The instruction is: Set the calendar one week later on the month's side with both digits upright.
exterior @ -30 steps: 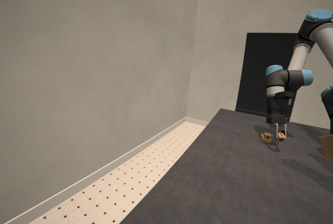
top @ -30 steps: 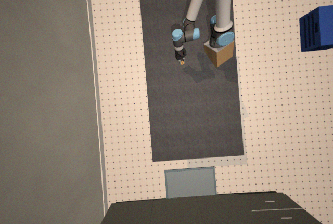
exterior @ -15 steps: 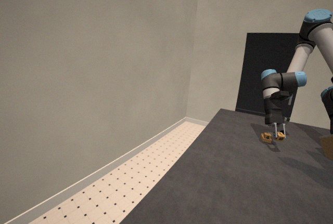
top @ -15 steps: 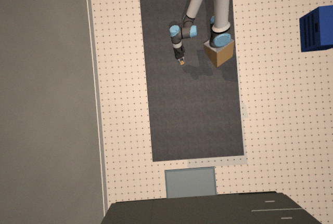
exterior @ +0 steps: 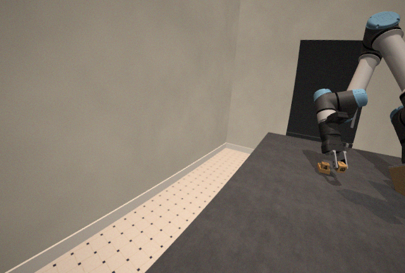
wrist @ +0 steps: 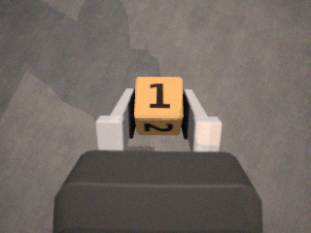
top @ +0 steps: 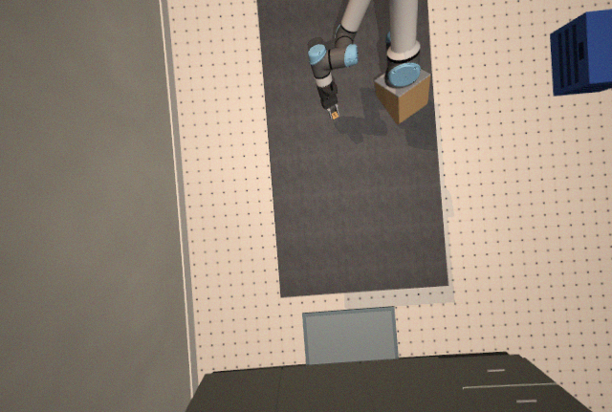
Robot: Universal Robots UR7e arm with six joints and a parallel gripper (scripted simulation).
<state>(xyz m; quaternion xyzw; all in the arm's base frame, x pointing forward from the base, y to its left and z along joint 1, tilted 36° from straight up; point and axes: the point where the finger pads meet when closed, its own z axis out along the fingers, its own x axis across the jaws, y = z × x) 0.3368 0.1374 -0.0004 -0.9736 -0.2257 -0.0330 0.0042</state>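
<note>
My gripper [top: 333, 112] [exterior: 341, 166] [wrist: 158, 104] is shut on an orange cube [top: 335, 115] [exterior: 342, 167] [wrist: 158, 92], tilted and held above the table. In the wrist view one face shows a dark 1 and the face below it a 2 lying on its side. In the exterior view a face looks like an 8, too small to be sure. The orange tray [exterior: 324, 171] stands on the table just left of the held cube in that view. The other orange cube [exterior: 324, 165] is at the tray, with what looks like a 4. The month's name cannot be read. The arm hides the tray in the top view.
The dark table top [top: 356, 209] [exterior: 261, 214] extends around the tray. The arm's base stands on a brown block [top: 414, 98] [exterior: 398, 180] to the right. A blue cabinet [top: 601, 52] stands on the floor beyond the table's right edge.
</note>
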